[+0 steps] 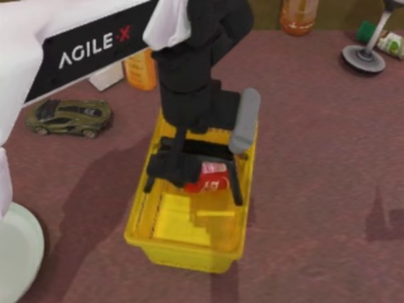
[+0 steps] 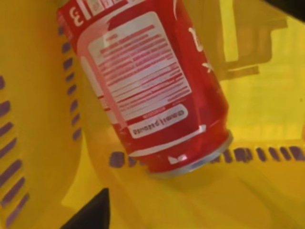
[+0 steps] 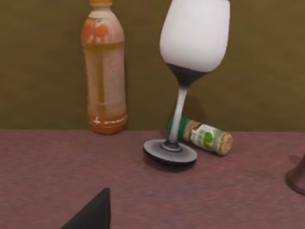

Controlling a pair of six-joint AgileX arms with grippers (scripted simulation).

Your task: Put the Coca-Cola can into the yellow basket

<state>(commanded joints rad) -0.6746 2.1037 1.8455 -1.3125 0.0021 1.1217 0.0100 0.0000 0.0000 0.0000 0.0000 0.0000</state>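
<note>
The red Coca-Cola can [image 1: 209,177] lies tilted inside the yellow basket [image 1: 189,249] at the table's middle. In the left wrist view the can [image 2: 152,90] rests against the slotted wall [image 2: 28,119], its silver end toward the floor of the basket. My left gripper [image 1: 193,193] hangs over the basket, open, its two black fingers spread wide on either side of the can and apart from it. One dark fingertip [image 2: 93,214] shows in the left wrist view. My right arm is out of the top view; its wrist view shows one fingertip [image 3: 94,212] above the table.
A green toy car [image 1: 69,117] sits left of the basket. Behind it are an orange bottle [image 1: 140,69] and a white box [image 1: 107,77]. Far right stand another orange bottle [image 1: 298,16], a wine glass [image 1: 364,58] and a lying spice jar [image 1: 386,43]. A pale plate [image 1: 16,259] occupies the near left corner.
</note>
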